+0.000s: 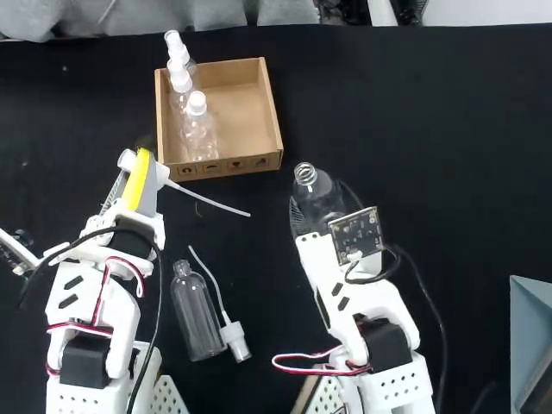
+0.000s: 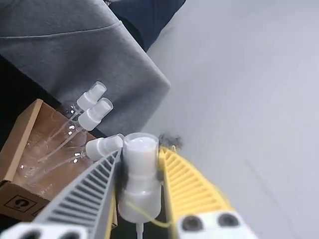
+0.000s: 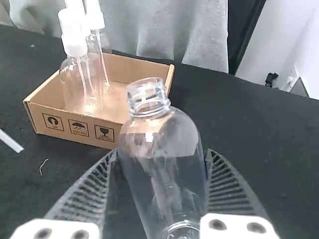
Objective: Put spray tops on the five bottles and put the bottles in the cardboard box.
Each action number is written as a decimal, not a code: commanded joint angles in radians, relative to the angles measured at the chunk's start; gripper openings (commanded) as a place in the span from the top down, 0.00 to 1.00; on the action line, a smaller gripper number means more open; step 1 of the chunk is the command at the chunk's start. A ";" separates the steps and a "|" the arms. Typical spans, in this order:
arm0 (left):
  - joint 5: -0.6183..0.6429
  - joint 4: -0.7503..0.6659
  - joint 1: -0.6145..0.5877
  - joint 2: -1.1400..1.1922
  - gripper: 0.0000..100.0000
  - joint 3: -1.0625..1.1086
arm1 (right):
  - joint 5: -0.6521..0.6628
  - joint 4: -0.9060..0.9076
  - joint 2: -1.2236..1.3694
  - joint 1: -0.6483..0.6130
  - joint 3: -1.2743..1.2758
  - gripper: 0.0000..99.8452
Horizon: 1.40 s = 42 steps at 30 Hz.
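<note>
My left gripper (image 1: 142,166) is shut on a white spray top (image 2: 139,174), held just in front of the cardboard box (image 1: 226,164); the top's thin dip tube (image 1: 216,205) trails out to the right. My right gripper (image 1: 316,210) is shut on a clear bottle (image 1: 314,193) with a bare threaded neck, upright-tilted, right of the box's front corner. Three capped bottles (image 1: 197,125) lie in the box along its left side. Another uncapped bottle (image 1: 195,312) lies on the black table between the arms, with a loose spray top (image 1: 234,333) beside it.
The table is covered in black cloth (image 1: 431,129). A grey object (image 1: 530,336) stands at the lower right edge. Grey fabric (image 1: 52,17) lies along the back edge behind the box.
</note>
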 commanded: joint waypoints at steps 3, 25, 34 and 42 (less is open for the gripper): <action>0.081 -0.020 0.004 -0.015 0.97 -0.010 | 0.025 -0.034 -0.031 -0.021 0.002 0.86; 0.100 -0.026 0.002 -0.015 0.97 0.005 | 0.298 -0.034 -0.033 -0.115 0.058 0.86; 0.153 -0.028 0.002 -0.015 0.97 -0.001 | 0.371 -0.032 -0.033 -0.163 0.074 0.86; 0.157 -0.077 -0.036 -0.015 0.97 0.008 | 0.397 -0.032 -0.033 -0.164 0.077 0.86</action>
